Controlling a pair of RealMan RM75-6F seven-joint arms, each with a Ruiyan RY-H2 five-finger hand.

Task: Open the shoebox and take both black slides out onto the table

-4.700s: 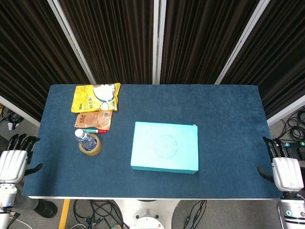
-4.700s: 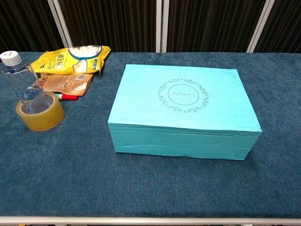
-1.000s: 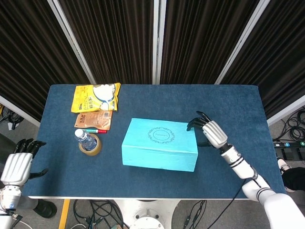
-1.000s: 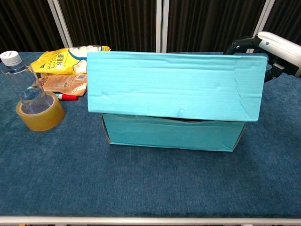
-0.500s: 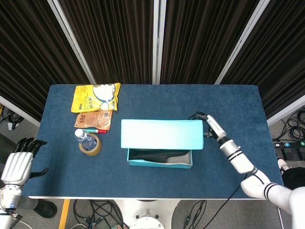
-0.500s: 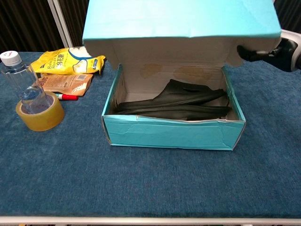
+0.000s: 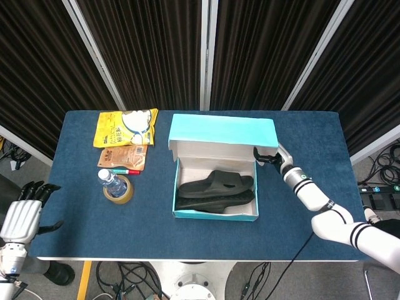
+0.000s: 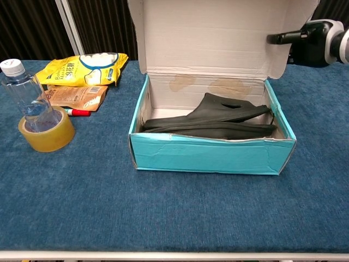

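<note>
Shoebox (image 8: 212,150) standing open, slides (image 7: 215,189) sitting inside.
Right hand (image 7: 270,156) pinching lid (image 8: 218,35) edge; slipping risks it dropping shut.

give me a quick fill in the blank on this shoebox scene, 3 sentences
1. The shoebox lid is ____.
2. Both black slides lie inside the ____.
3. The water bottle stands inside a roll of ____.

Missing words: open; shoebox; tape
</note>
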